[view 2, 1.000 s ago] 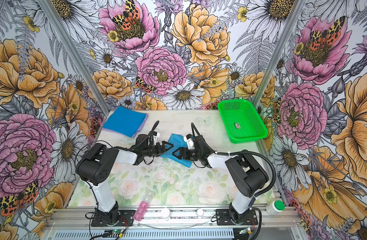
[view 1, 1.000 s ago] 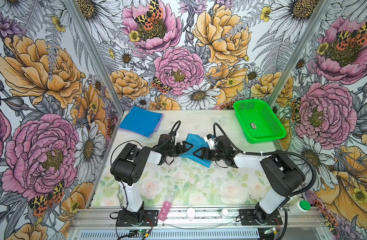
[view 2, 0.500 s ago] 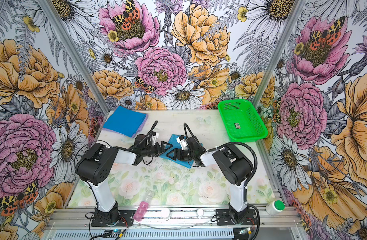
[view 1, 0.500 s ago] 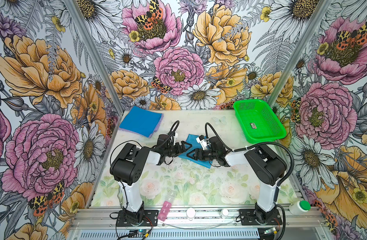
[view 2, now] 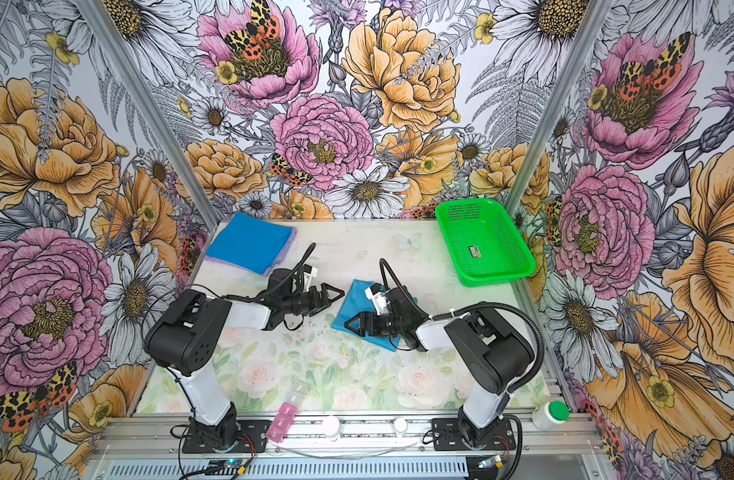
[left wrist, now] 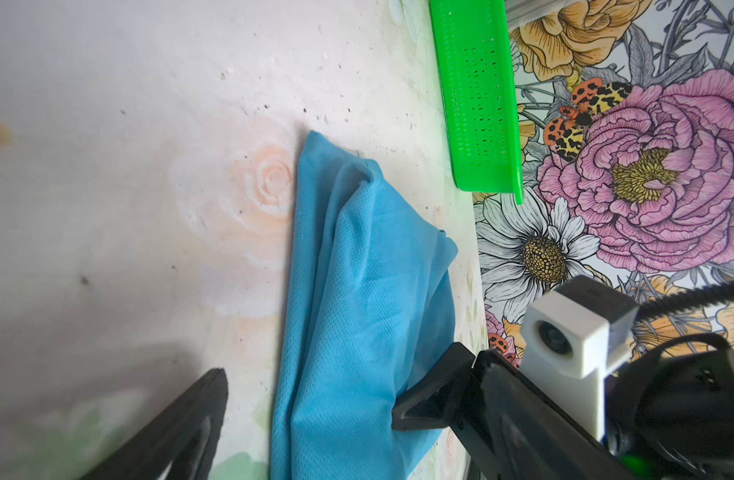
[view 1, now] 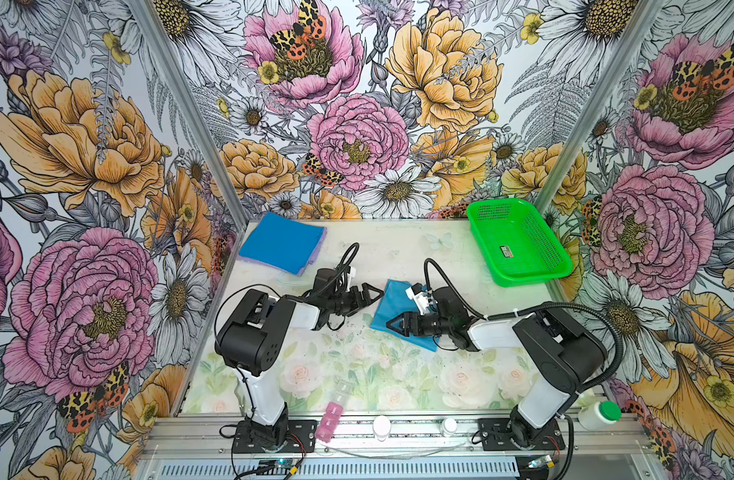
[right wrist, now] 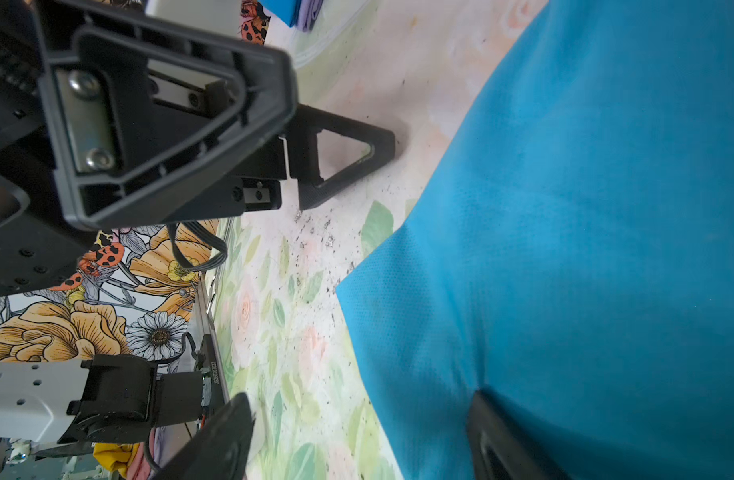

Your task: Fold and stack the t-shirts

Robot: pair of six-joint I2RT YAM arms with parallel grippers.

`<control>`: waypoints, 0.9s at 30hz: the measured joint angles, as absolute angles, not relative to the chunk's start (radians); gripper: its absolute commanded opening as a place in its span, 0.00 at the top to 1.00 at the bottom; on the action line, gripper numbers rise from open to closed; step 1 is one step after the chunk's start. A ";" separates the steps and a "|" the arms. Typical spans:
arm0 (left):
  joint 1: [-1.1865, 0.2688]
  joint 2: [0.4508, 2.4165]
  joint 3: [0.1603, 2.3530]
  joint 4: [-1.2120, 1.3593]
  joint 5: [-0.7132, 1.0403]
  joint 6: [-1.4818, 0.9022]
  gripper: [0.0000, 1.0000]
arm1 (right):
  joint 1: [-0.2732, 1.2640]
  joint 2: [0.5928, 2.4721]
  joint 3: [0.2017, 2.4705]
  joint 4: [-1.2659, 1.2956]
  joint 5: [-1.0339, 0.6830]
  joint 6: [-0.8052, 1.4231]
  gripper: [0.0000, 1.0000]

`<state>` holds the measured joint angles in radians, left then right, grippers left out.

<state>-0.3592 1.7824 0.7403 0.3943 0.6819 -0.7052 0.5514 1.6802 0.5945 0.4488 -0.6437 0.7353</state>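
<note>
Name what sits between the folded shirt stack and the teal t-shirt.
The left gripper, jaws open, sits between the folded shirt stack and the teal t-shirt, in both top views.

T-shirts 3 counted: 1 teal-blue shirt [view 1: 392, 305], 1 deeper blue shirt [view 1: 280, 243], 1 lavender shirt [view 1: 322, 243] showing at the edges only, green mesh basket [view 1: 519, 245] 1, grippers 2: left gripper [view 1: 375, 293], right gripper [view 1: 394, 323], pink pill box [view 1: 330, 422] 1, white caps [view 1: 381, 425] [view 1: 448, 424] 2, green-capped white bottle [view 1: 598, 414] 1
</note>
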 measured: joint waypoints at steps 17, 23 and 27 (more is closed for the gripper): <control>-0.653 1.645 0.759 0.189 0.682 -0.641 0.02 | 0.422 1.272 0.421 0.193 -0.580 0.764 0.16; -0.604 1.719 0.720 0.253 0.681 -0.667 0.02 | 0.425 1.297 0.358 0.154 -0.554 0.775 0.17; -0.567 1.728 0.692 0.285 0.697 -0.676 0.02 | 0.424 1.284 0.381 0.098 -0.519 0.760 0.16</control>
